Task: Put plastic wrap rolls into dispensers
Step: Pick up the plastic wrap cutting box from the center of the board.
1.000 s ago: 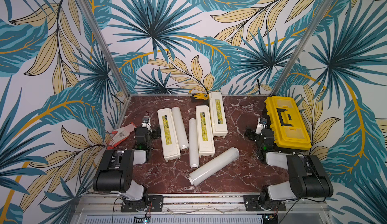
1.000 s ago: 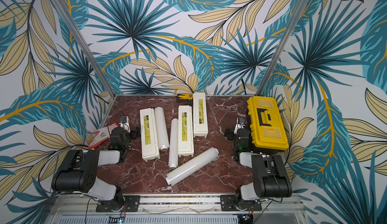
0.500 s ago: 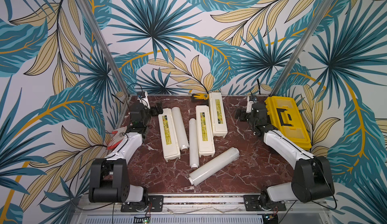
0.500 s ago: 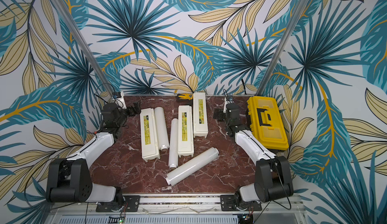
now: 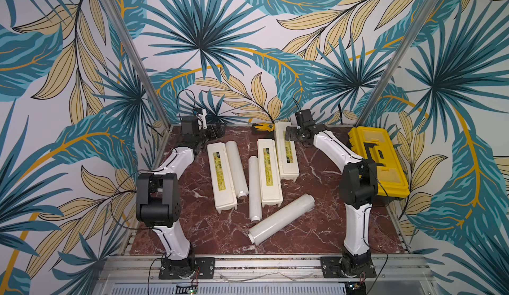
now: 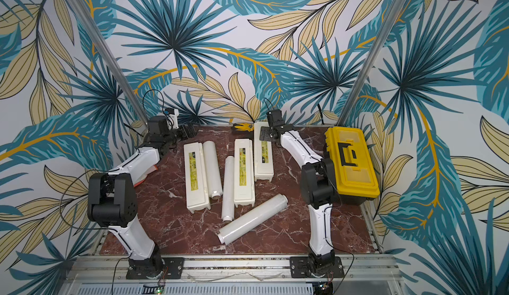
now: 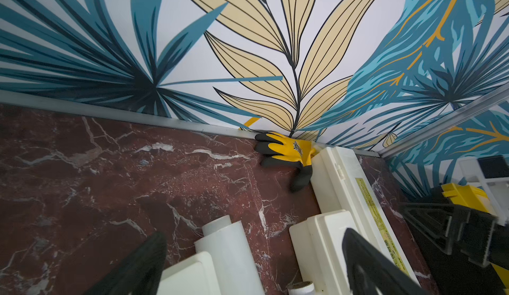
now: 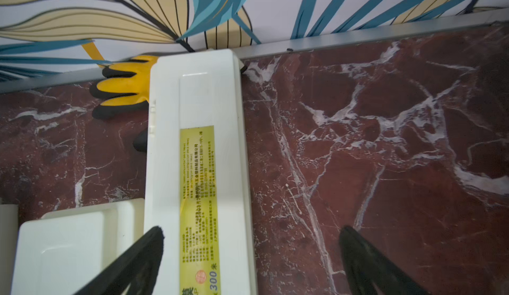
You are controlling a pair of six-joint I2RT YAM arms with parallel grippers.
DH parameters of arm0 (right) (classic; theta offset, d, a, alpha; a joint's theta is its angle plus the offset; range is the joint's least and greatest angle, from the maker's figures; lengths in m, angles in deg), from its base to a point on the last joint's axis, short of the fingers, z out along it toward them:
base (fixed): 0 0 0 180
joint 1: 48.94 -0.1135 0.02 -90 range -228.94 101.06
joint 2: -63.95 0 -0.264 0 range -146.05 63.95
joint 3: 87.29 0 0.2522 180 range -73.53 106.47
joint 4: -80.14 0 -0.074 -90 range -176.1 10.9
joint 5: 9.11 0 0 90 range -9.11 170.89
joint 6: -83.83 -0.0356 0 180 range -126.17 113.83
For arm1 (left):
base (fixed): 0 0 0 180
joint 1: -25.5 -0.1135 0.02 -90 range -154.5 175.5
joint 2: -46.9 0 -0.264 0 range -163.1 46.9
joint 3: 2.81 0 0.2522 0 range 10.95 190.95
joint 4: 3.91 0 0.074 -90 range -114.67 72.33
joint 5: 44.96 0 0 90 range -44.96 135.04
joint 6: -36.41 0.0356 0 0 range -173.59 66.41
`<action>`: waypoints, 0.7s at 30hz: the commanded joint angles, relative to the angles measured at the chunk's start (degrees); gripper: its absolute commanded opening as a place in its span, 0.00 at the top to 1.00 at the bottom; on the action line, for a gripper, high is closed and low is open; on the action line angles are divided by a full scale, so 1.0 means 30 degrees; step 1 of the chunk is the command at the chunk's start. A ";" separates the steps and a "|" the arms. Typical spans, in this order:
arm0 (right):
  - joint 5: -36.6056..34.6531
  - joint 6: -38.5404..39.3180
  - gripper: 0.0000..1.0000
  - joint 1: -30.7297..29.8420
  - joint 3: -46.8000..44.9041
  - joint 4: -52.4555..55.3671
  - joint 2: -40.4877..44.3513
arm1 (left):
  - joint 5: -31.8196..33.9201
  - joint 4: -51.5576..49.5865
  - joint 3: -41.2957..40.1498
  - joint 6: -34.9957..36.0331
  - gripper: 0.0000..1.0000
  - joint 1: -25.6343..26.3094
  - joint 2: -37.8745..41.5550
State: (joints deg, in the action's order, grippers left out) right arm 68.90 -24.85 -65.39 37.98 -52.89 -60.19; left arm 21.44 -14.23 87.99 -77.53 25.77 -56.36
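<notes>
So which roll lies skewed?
The front roll, nearest the arm bases: it lies diagonally, apart, while the other two lie straight beside dispensers.

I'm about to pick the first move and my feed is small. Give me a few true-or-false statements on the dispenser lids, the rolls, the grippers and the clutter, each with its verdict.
1. All three dispensers have their lids shut. True.
2. One of the rolls sits inside a dispenser. False: all three lie on the table.
3. The right gripper holds a roll. False: it is open and empty, over the back dispenser.
4. A yellow and black glove lies at the back wall, beside the back dispenser. True.
5. The left gripper is shut on a dispenser. False: it is open and empty.
</notes>
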 commanded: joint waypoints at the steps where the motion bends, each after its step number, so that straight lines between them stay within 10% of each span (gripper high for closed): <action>1: 0.1068 -0.0128 0.01 -0.0127 0.1618 0.2308 -0.1022 | 0.0014 -0.0657 0.1041 -0.0184 0.00 0.0215 0.0084; 21: 0.2181 0.1265 0.01 -0.0549 0.3635 0.4437 -0.3775 | 0.1346 -0.2932 0.1623 0.0936 0.00 0.0898 -0.0072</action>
State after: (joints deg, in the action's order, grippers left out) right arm 76.77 -23.50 -66.63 48.36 -45.02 -70.02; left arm 25.72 -21.99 88.55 -75.89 27.80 -56.56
